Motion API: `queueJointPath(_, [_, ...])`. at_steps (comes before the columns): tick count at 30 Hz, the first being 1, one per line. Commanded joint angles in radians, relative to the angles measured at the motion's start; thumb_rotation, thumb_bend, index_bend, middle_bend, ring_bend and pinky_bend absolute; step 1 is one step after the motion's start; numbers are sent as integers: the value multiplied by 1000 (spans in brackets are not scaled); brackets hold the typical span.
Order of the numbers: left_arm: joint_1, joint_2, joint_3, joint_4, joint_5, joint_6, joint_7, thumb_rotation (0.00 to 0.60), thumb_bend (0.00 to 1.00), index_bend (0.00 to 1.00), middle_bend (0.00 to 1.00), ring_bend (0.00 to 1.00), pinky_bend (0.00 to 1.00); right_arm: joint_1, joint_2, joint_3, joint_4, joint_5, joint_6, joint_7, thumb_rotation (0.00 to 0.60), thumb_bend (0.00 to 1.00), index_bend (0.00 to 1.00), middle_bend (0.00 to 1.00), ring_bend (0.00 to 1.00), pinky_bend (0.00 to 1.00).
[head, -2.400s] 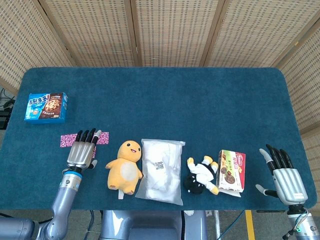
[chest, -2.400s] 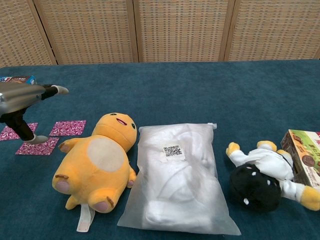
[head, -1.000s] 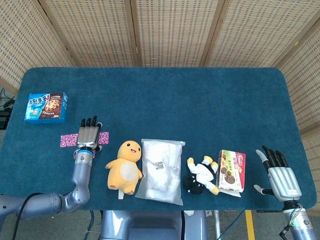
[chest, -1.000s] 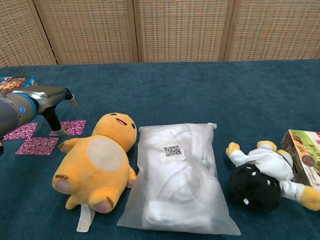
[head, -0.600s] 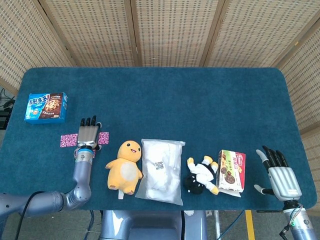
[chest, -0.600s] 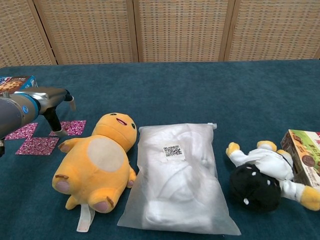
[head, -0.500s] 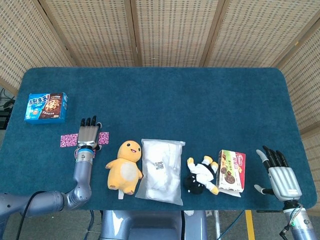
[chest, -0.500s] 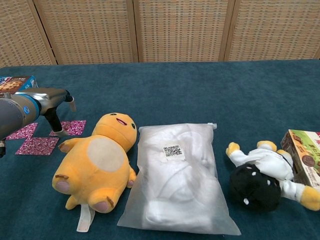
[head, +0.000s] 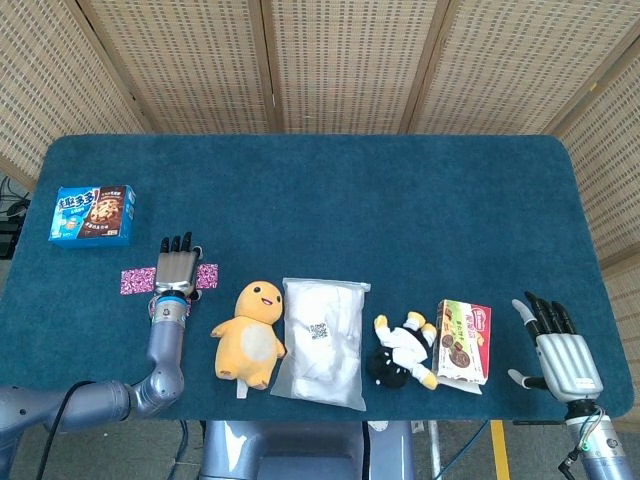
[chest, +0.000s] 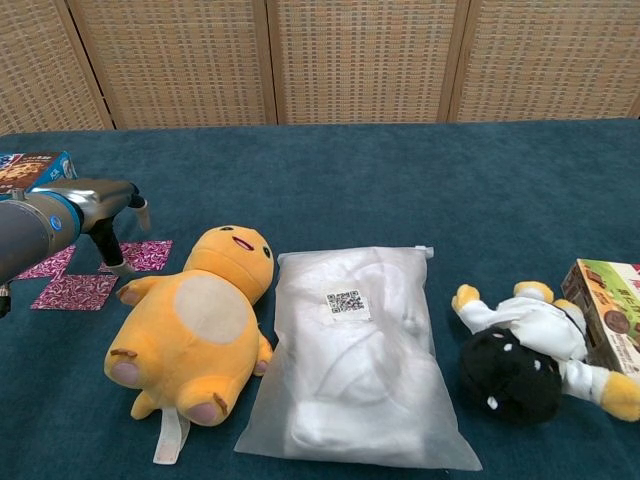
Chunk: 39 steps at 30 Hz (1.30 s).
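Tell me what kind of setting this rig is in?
Probably an indoor lab or data-collection station, not a home. A table covered in blue carpet-like cloth stands before woven folding screens, and unrelated items lie in a row: a yellow plush, a bagged white item with a QR label, and a snack box.

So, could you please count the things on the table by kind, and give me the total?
Plush toys: 2, a yellow plush and a black-and-white plush
Snack boxes: 2, a blue box and a green-and-red box
Pink foil packets: 3
White plastic bag: 1
Total: 8
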<state>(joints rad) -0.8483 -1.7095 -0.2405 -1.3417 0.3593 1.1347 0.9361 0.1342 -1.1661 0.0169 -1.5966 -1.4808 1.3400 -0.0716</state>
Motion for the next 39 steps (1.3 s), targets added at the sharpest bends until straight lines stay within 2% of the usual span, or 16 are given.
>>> queueJointPath(1, [1, -2, 1, 4, 3, -1, -2, 600, 226, 289, 0, 0, 0, 0, 0, -1, 0, 0, -1, 0, 600, 79, 0, 0, 0, 0])
queueJointPath(39, [-4, -37, -8, 85, -11, -33, 12, 600, 243, 322, 0, 0, 0, 4, -4, -1, 5, 7, -7, 0, 600, 80, 0, 0, 0, 0])
